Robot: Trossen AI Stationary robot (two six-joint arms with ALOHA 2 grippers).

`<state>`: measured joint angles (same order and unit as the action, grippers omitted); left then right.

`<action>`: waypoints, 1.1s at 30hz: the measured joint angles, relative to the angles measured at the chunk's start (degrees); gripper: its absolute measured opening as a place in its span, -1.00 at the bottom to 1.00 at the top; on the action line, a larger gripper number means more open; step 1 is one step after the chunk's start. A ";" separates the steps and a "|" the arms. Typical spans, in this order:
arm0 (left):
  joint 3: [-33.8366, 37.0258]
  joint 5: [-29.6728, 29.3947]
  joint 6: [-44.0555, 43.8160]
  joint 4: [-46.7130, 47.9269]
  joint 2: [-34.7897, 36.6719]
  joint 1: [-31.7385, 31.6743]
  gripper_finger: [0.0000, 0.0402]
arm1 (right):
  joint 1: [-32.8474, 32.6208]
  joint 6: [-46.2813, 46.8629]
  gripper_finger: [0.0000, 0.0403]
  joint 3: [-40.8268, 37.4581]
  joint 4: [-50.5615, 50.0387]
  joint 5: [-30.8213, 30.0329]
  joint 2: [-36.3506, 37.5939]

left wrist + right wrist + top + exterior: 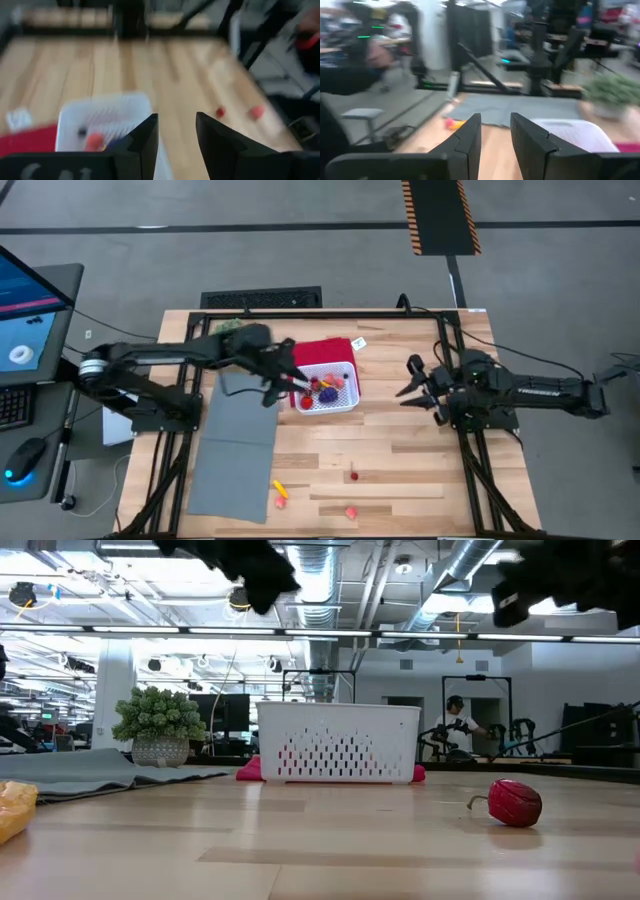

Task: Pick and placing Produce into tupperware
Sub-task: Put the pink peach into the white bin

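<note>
The white latticed tupperware [327, 388] is sitting upright on the table, holding red, pink and purple produce [325, 389]; four more pieces are lying nearer the front edge, the yellow one and a pink one side by side.

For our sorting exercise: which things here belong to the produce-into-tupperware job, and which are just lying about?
Belongs to the job:
- white tupperware, some produce already in it
- loose produce on the table: red piece, two pink pieces, yellow piece
- left gripper over the tupperware

Lying about:
- grey mat
- red cloth
- green plant

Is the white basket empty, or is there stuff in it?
Not empty. From above, the white basket has small red, pink and purple toy produce inside. More pieces lie out on the table.
</note>
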<state>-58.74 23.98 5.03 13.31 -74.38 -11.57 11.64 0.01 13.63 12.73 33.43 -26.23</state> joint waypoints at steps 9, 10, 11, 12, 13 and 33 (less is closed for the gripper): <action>24.64 -4.75 -5.35 -23.08 23.13 2.60 -0.40 | 0.00 -0.05 -0.37 -0.01 -11.53 1.02 17.14; 26.88 -4.76 -6.02 -24.76 25.22 2.91 -0.40 | 0.00 -0.38 -0.37 0.02 -12.76 1.05 18.86; 29.03 -4.76 -6.66 -25.22 27.32 3.29 -0.40 | 0.00 -0.95 -0.37 0.02 -14.51 1.04 20.53; 30.87 -4.84 -7.12 -25.94 28.95 3.63 -0.40 | 0.00 -1.36 -0.37 0.02 -16.19 1.03 21.90; 32.54 -5.17 -7.53 -26.83 30.43 4.01 -0.40 | 0.02 -1.51 -0.37 0.02 -17.55 1.01 23.22; 55.04 -10.65 -7.90 -45.46 42.97 9.44 -0.40 | -10.71 14.46 -0.37 -0.09 -12.71 -10.45 14.08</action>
<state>-3.70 13.33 -2.87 -32.15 -31.40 -2.13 0.93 14.47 13.54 0.02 22.97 -12.15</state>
